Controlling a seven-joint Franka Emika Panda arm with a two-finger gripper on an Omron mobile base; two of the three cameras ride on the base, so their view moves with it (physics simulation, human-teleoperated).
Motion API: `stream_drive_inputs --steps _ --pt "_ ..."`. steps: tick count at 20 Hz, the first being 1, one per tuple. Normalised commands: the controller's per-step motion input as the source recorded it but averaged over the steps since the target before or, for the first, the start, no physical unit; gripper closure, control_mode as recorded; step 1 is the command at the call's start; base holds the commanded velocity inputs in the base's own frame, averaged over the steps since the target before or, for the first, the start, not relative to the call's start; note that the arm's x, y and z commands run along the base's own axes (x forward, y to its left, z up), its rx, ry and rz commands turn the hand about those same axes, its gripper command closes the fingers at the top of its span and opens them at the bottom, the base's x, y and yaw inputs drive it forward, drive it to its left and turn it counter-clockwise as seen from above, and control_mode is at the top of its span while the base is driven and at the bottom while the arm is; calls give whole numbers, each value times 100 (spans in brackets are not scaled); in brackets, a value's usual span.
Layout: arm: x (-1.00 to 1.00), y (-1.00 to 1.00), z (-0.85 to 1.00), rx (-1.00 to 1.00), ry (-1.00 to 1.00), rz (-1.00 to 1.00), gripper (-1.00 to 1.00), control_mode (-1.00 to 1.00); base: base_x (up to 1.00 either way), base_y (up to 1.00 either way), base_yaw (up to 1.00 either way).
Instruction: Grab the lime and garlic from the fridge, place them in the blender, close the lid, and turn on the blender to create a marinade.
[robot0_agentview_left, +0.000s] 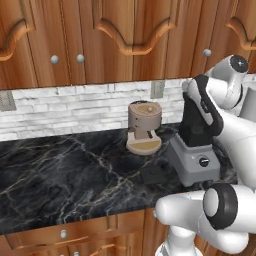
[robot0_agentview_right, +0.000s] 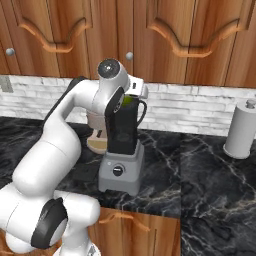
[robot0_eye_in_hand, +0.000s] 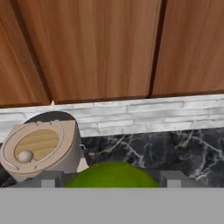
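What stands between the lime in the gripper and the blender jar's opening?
Nothing visible. The lime sits between the gripper's jaws right over the blender jar, whose lid lies off on the counter.

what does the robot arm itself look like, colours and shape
The arm is built of glossy white, rounded, tube-like segments, with dark grey to black bands and round caps at the joints. The gripper is a white hand block with dark parts. No cables or markings are visible.
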Motion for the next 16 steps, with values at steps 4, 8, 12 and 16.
stream_drive_inputs --steps 4,8,12,16 --pt "9 -5 -51 -5 8 4 100 -100 0 0 0" --pt "-8 0 -64 -10 1 0 100 -100 0 0 0" --pt "-23 0 -55 -8 0 0 100 -100 0 0 0" --pt "-37 0 -52 -5 0 0 100 -100 0 0 0"
